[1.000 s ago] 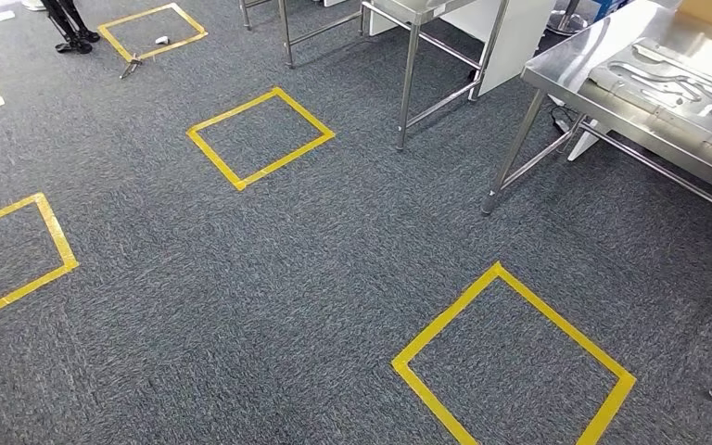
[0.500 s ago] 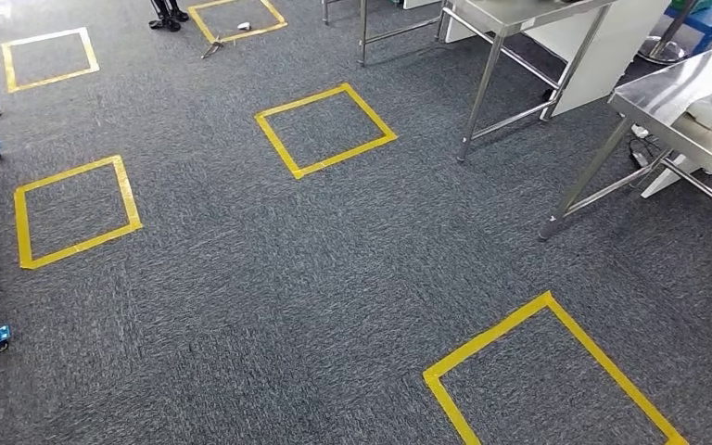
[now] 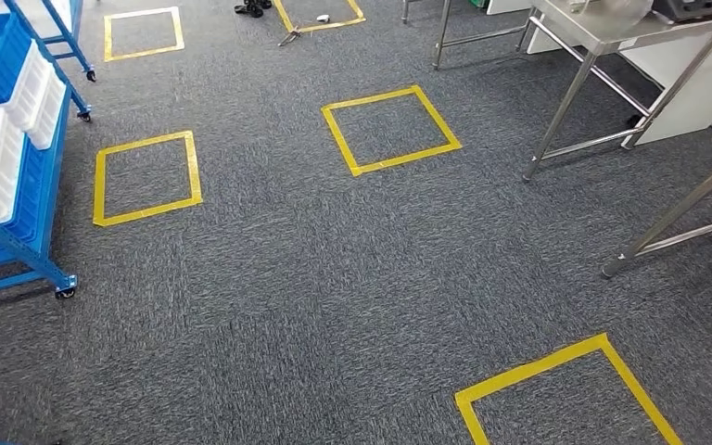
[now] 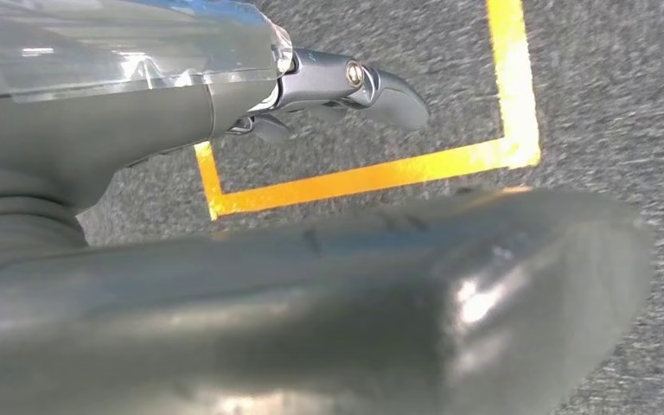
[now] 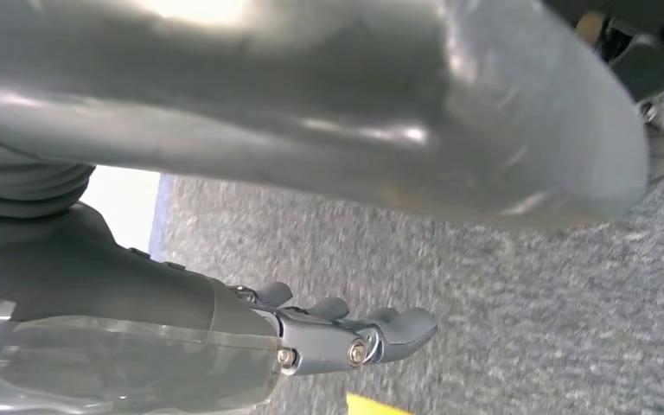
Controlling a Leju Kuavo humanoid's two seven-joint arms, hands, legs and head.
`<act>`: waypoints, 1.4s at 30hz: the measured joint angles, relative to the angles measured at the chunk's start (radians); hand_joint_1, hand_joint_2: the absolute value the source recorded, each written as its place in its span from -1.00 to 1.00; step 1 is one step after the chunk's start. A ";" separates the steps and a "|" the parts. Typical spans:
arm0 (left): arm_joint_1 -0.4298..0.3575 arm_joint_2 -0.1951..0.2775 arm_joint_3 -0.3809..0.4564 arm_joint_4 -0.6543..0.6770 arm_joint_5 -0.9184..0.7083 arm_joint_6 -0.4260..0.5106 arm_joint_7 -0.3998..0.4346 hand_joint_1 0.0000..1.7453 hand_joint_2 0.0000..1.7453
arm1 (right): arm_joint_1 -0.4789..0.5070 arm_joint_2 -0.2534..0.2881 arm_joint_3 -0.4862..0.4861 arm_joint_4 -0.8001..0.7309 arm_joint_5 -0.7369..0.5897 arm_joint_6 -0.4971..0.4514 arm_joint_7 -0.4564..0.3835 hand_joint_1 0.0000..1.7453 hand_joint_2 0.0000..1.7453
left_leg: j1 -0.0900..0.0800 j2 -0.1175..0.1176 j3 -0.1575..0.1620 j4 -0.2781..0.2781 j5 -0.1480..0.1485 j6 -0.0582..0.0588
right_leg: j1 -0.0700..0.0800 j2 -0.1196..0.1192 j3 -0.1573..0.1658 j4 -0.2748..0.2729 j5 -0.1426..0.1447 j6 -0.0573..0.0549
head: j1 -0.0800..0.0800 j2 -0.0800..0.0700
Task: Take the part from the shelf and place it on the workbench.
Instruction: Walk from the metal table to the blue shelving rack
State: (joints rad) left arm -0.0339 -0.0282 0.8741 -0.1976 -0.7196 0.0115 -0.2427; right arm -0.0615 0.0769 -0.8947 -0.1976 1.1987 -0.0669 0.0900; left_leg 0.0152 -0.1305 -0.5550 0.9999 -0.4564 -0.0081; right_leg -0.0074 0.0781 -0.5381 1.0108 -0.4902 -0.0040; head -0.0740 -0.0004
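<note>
I'm looking down at grey carpet (image 3: 315, 269) marked with yellow tape squares (image 3: 391, 130), one in the middle distance, another to its left, one cut off at the near right. On the far left stands a blue wheeled shelf (image 3: 20, 209) carrying white and blue bins (image 3: 5, 120); I can't make out any part inside them from this angle, so I can't say where the part itself sits. At the far right there's a steel workbench (image 3: 603, 32) on thin legs, with the corner and legs of a second steel table (image 3: 695, 209) nearer on the right edge.

On the left wrist feed, my left hand (image 4: 328, 95) hangs over the carpet beside a corner of yellow tape (image 4: 372, 177). Its fingers (image 4: 389, 91) reach out fairly straight, the thick thumb lies apart from them, and nothing is between them.

On the right wrist feed, my right hand (image 5: 337, 333) is likewise above bare carpet, dark fingers (image 5: 398, 328) extended side by side, thumb well apart, holding nothing. The picture is blurred, so the fingertip spacing is hard to judge.
</note>
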 joint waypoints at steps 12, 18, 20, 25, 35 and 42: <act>-0.001 0.021 0.000 0.000 -0.036 -0.021 -0.017 -1.00 -1.00 | 0.001 0.019 -0.006 0.001 -0.035 -0.015 -0.008 -1.00 -1.00 | 0.001 0.163 -0.021 0.067 -0.025 -0.027 | 0.006 -0.163 0.019 -0.011 -0.009 -0.022 | 0.000 0.000; -0.005 0.033 -0.001 0.000 -0.043 -0.031 -0.023 -1.00 -1.00 | -0.008 0.028 -0.010 0.001 -0.039 -0.019 -0.021 -1.00 -1.00 | -0.001 0.146 0.009 -0.002 -0.003 0.012 | 0.005 -0.154 0.018 0.019 -0.039 0.009 | 0.000 0.000; -0.007 0.034 -0.001 0.000 -0.044 -0.031 -0.025 -1.00 -1.00 | -0.004 0.029 -0.011 0.001 -0.040 -0.022 -0.021 -1.00 -1.00 | 0.002 0.129 0.008 -0.005 0.003 0.020 | 0.000 -0.101 -0.026 0.117 -0.100 0.016 | 0.000 0.000; -0.008 0.035 -0.001 0.000 -0.042 -0.028 -0.010 -1.00 -1.00 | 0.007 0.031 -0.018 0.002 -0.035 -0.033 -0.021 -1.00 -1.00 | 0.001 0.067 0.006 -0.002 0.005 0.020 | -0.008 -0.075 -0.086 0.225 -0.102 0.018 | 0.000 0.000; 0.004 0.027 0.035 0.000 0.002 0.007 -0.010 -1.00 -1.00 | 0.001 0.030 0.003 0.002 0.028 -0.010 -0.023 -1.00 -1.00 | 0.004 0.088 -0.059 0.109 -0.057 -0.027 | -0.006 -0.070 0.003 -0.005 0.004 -0.032 | 0.000 0.000; 0.001 0.026 0.044 0.000 -0.028 -0.023 -0.021 -1.00 -1.00 | 0.002 0.030 0.003 0.002 0.017 -0.013 -0.022 -1.00 -1.00 | -0.003 0.166 -0.034 0.110 -0.042 -0.019 | 0.012 -0.171 0.006 -0.003 -0.004 -0.036 | 0.000 0.000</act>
State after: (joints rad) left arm -0.0330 -0.0019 0.9185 -0.1978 -0.7481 -0.0117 -0.2638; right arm -0.0592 0.1073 -0.8916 -0.1961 1.2160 -0.0802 0.0680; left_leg 0.0124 0.0355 -0.5888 1.1102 -0.4988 -0.0272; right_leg 0.0046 -0.0929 -0.5322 1.0074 -0.4938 -0.0398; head -0.0744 -0.0004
